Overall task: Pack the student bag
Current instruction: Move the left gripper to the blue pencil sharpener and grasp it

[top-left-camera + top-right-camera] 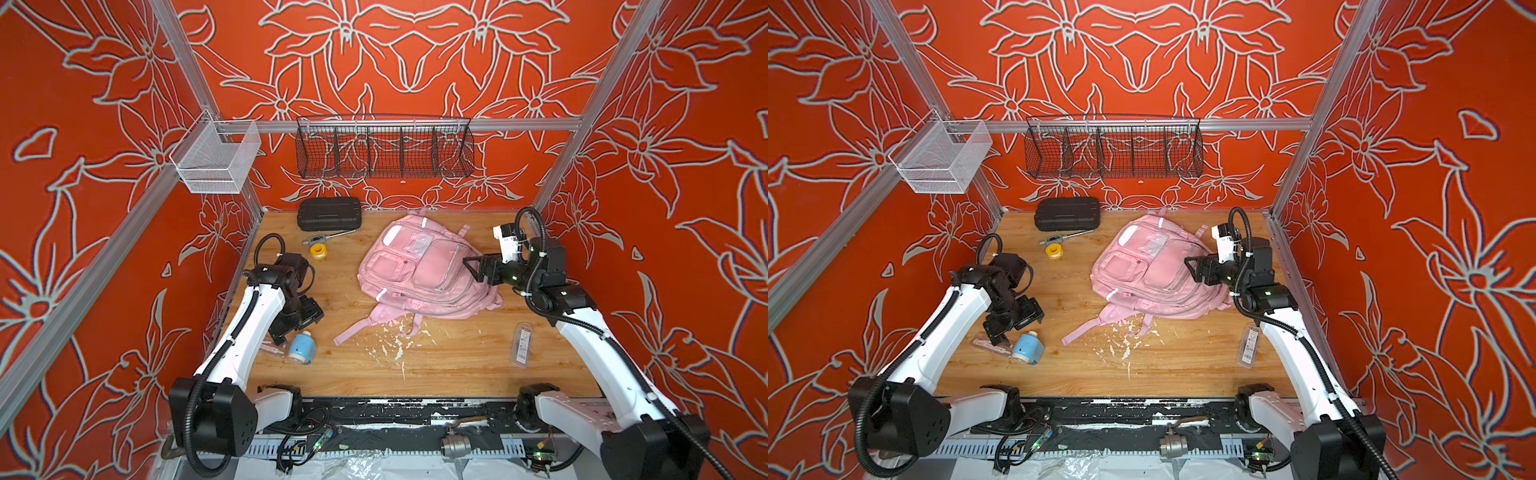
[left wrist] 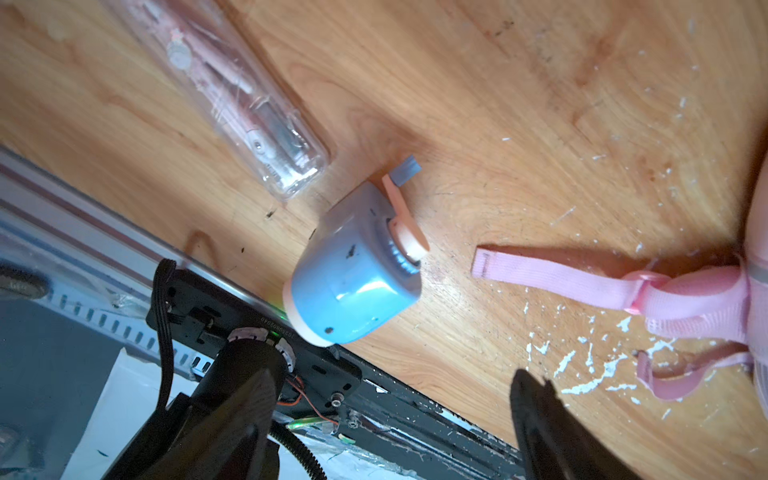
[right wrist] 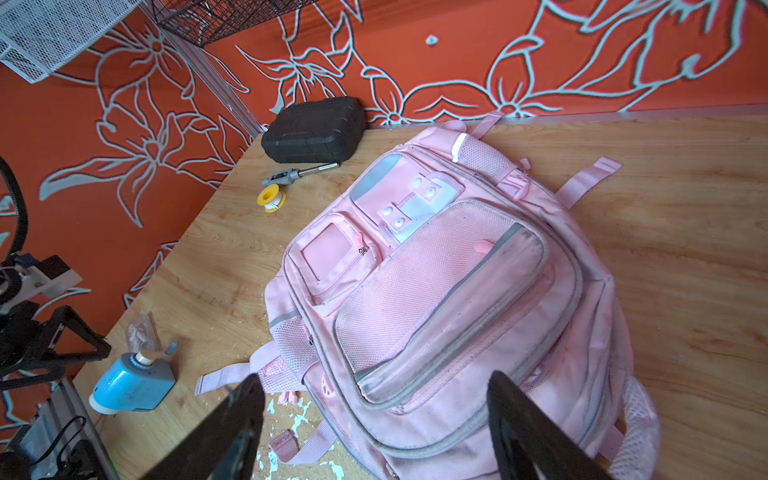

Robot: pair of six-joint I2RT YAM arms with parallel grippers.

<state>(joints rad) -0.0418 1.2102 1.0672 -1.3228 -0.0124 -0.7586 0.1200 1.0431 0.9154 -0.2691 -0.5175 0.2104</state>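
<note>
The student bag [image 1: 419,270] [image 1: 1154,270] [image 3: 457,291] is a pale-pink backpack lying front-up in the middle of the wooden table, its zipped pockets closed and its straps [image 2: 540,274] trailing toward the front. My right gripper [image 1: 473,268] [image 1: 1192,268] [image 3: 378,399] hovers open over the bag's right side with nothing between its fingers. At the front left, my left gripper [image 1: 293,328] [image 1: 1013,328] [image 2: 386,395] stands open and empty just above a blue pencil sharpener [image 1: 301,347] [image 2: 353,270] that lies on its side.
A clear case of pink items [image 2: 232,91] lies beside the sharpener. At the back left are a black ribbed case [image 1: 329,213], a metal tool [image 1: 326,237] and a yellow tape roll [image 1: 318,250]. A clear packet [image 1: 521,345] lies front right. Wire baskets [image 1: 384,145] hang on the back wall.
</note>
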